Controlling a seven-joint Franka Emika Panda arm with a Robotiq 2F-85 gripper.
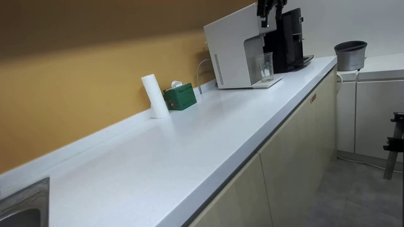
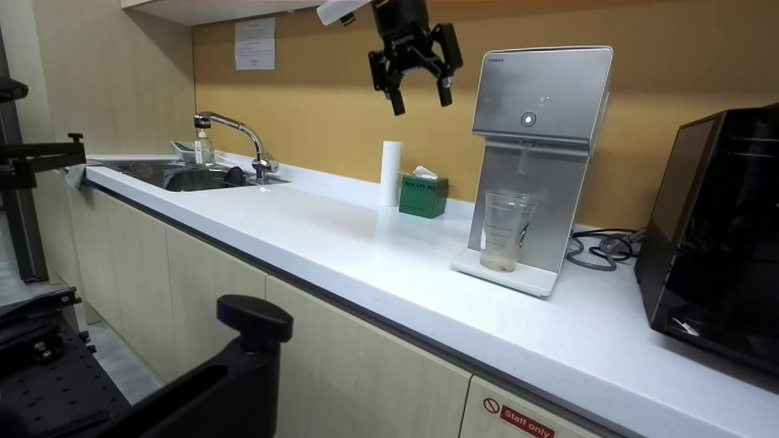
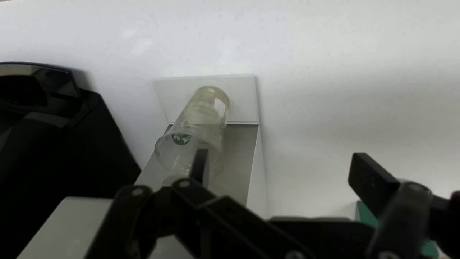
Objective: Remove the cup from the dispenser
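Note:
The clear cup (image 1: 266, 66) stands upright on the base tray of the white dispenser (image 1: 232, 52), under its spout. In an exterior view the cup (image 2: 506, 234) shows in front of the grey face of the dispenser (image 2: 541, 91). My gripper (image 2: 422, 102) is open and empty, above the counter, higher than the cup and apart from it. In the wrist view the cup (image 3: 203, 117) lies left of centre, with a green logo. The gripper (image 3: 280, 155) spans right of it, and its left finger overlaps the cup's rim in the picture. The dispenser's tray (image 3: 242, 99) shows beneath.
A black machine (image 2: 712, 231) stands beside the dispenser, with cables (image 2: 599, 249) between them. A green tissue box (image 2: 423, 196) and a white paper roll (image 2: 390, 173) stand by the wall on the other side. A sink (image 2: 152, 174) lies farther along the counter (image 2: 341, 243).

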